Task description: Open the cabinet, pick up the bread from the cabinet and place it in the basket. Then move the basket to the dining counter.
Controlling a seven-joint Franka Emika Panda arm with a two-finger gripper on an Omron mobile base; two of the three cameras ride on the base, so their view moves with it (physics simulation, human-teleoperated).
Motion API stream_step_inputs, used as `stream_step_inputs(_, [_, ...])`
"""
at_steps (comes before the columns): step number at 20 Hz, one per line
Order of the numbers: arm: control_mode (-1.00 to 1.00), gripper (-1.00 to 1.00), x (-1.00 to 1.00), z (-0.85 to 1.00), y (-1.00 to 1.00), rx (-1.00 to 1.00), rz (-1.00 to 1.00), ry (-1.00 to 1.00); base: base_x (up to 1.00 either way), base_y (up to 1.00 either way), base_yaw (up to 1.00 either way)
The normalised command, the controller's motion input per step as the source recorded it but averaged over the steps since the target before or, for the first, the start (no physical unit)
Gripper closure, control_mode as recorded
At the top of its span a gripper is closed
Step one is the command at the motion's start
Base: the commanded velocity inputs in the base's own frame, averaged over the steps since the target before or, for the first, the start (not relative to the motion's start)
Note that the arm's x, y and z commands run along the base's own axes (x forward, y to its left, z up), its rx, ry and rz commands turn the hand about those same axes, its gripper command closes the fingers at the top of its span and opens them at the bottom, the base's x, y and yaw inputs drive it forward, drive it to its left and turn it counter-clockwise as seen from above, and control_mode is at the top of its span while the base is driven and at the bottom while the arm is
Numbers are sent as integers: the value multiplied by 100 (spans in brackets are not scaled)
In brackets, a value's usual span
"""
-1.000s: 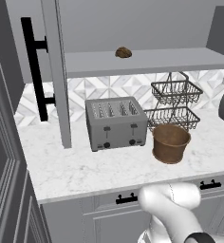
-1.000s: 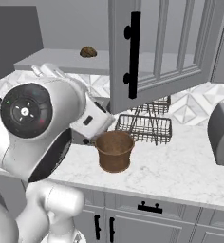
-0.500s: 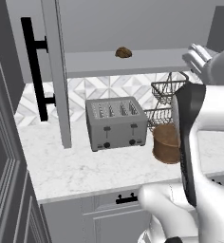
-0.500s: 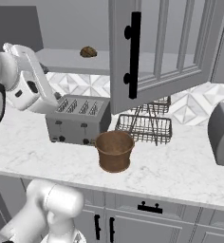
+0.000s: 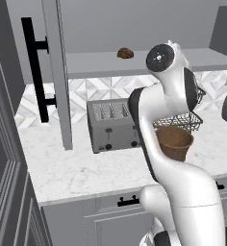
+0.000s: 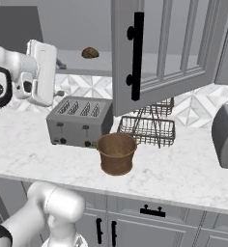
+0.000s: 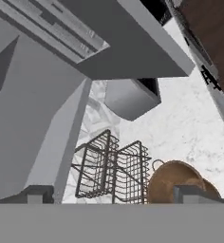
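Sitting on the open cabinet point(image 6: 169, 53) shelf, the bread point(image 6: 90, 52) lies above and beyond the gripper point(image 7: 114, 195), which looks down at the basket point(image 6: 116, 153), fingers spread, empty.

A: Both base views look forward and down at the counter point(image 5: 77, 173), from behind the arm's left and right. They share the toaster point(image 5: 113, 125).

B: The hand view looks from above at the wire rack point(image 7: 111, 171).

kitchen | marble worktop point(image 6: 183, 173) | toaster point(image 6: 77, 121) | glass-paned cabinet point(image 6: 174, 48) | tile backsplash point(image 5: 106, 89)
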Motion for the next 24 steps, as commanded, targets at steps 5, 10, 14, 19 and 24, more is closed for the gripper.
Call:
stream_step_inputs(5, [-100,-100,38,0,-21,19,-56,-38,0,0,0])
stream_step_inputs(10, [-100,-100,41,-1,-77,16,-40,-23,0,0,0])
stream_step_inputs(14, [-100,-100,18,0,-78,14,-31,-23,0,0,0])
stream_step_inputs(19, [-100,-100,27,-28,-44,10,-29,-16,0,0,0])
stream_step_inputs(24, [-100,-100,67,-75,-17,0,-34,-14,0,0,0])
